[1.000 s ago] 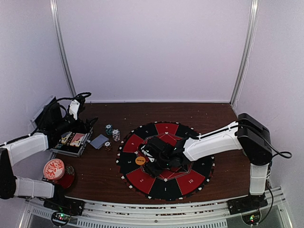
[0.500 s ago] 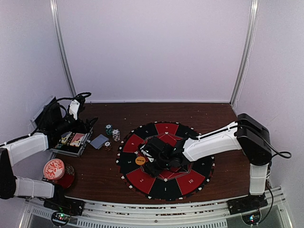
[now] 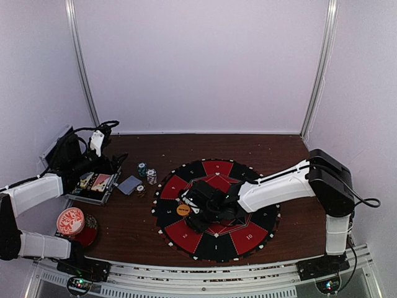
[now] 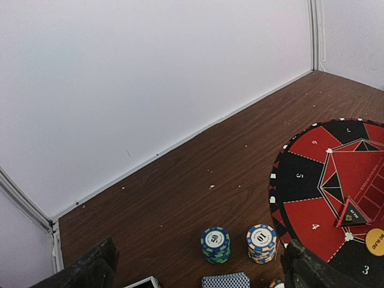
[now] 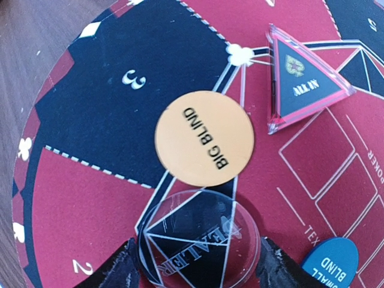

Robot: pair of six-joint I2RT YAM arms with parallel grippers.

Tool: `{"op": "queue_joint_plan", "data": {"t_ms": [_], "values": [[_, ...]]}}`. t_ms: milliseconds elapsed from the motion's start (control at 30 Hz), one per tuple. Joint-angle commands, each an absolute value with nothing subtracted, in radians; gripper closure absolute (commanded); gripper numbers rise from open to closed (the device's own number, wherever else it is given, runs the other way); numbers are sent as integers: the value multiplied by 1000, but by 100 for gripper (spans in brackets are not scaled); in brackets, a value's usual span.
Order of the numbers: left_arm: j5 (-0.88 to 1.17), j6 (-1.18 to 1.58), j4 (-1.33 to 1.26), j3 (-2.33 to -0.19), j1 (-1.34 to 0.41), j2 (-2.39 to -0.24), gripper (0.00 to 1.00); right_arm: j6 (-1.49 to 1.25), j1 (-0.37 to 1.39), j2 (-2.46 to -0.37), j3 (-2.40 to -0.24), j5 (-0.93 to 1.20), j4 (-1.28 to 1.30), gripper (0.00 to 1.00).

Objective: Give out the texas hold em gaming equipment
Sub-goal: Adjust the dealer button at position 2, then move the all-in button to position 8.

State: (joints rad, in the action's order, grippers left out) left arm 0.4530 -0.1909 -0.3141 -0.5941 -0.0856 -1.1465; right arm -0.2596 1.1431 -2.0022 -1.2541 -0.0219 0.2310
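My right gripper (image 5: pixel 198 264) is low over the round mat (image 5: pixel 78 198), its fingers pressed against both sides of a clear DEALER disc (image 5: pixel 201 243). The orange BIG BLIND disc (image 5: pixel 204 138) lies just beyond it, and the blue SMALL BLIND disc (image 5: pixel 330 264) lies to the right. My left gripper (image 4: pixel 198 264) is open and empty above the table, near a teal chip stack (image 4: pixel 215 244), a white chip stack (image 4: pixel 261 243) and the card deck (image 4: pixel 225 281). From above, the right gripper (image 3: pixel 192 213) is beside the orange disc (image 3: pixel 183 210), and the left gripper (image 3: pixel 116 162) is over the case.
A triangular ALL IN marker (image 5: pixel 303 78) lies on the mat beyond the orange disc. An open metal case (image 3: pixel 93 184) sits at the left under my left arm. A red-and-white patterned disc (image 3: pixel 71 220) lies at the near left. A third small chip (image 3: pixel 141 190) stack sits by the cards (image 3: pixel 129 185).
My right gripper has shifted slightly left across the mat toward the orange disc. The left arm has not moved.
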Motion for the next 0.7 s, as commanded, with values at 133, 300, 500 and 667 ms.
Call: {"op": "queue_joint_plan", "data": {"t_ms": [133,300,500,667], "values": [[463,-187,-355,-598,-79,-1158,2,-263,1146,-1894,-1228,-66,233,23],[464,-187,-354,-598,-80,-1160,2,-289,1108,-1822,-1207,-130,244,18],[462,-186,-353,-600,-79,-1162,2,-307,1082,-1918,-1345,-194,301,13],[459,-187,-353,-598,-78,-1158,2,-320,1076,-2070,-1534,-234,355,10]]}}
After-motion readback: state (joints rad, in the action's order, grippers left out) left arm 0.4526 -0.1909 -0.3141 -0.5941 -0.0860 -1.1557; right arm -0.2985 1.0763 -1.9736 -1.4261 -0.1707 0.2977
